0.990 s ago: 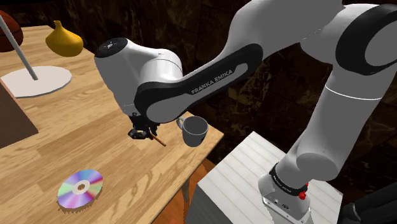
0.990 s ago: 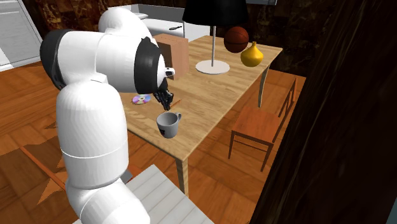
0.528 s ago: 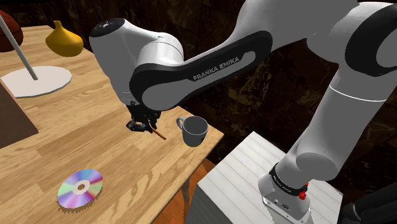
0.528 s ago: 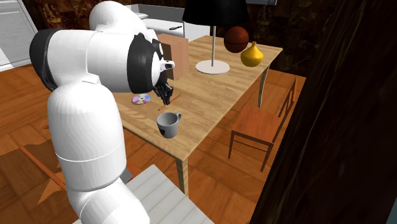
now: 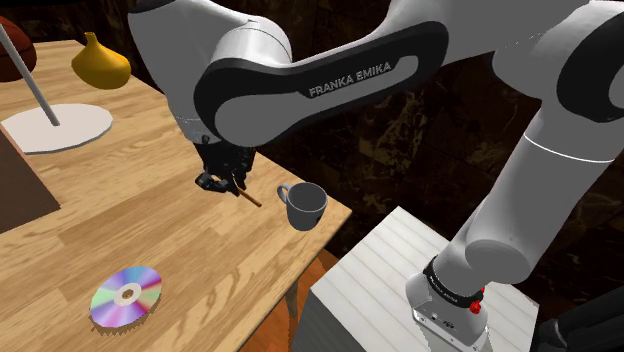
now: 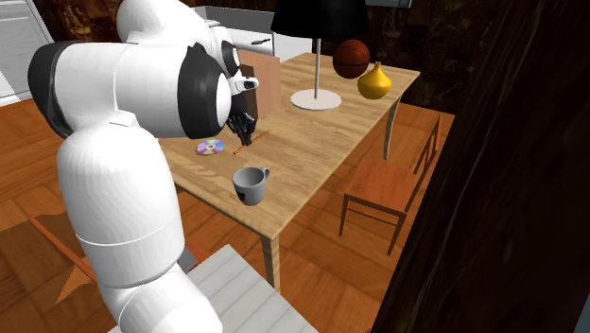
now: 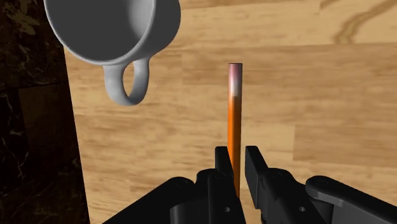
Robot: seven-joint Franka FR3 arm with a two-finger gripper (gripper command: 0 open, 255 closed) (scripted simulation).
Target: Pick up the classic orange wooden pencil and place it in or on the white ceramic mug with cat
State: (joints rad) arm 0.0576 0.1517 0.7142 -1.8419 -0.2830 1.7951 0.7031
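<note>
An orange pencil (image 7: 234, 127) with a pink eraser end sticks out from between my black gripper's (image 7: 236, 167) fingers, which are shut on it. It hangs lifted above the wooden table (image 5: 150, 230). In the shoulder view the gripper (image 5: 222, 182) holds the pencil (image 5: 247, 197) slanting down toward the grey-white mug (image 5: 303, 205), which stands upright near the table's corner. The mug (image 7: 111, 28) lies beyond and to one side of the pencil's eraser end, its handle turned toward the pencil. In the second exterior view the gripper (image 6: 243, 134) is beyond the mug (image 6: 250, 183).
A shiny CD (image 5: 126, 295) lies near the table's front edge. A lamp base (image 5: 57, 127), a yellow gourd-shaped vase (image 5: 99, 62) and a brown ball (image 6: 351, 58) stand at the far end. A brown box (image 6: 260, 80) sits by the arm. A wooden chair (image 6: 392, 184) stands beside the table.
The gripper has risen with the pencil, lifting it higher off the table. The arm's upper links have swung upward. The mug has stayed put.
</note>
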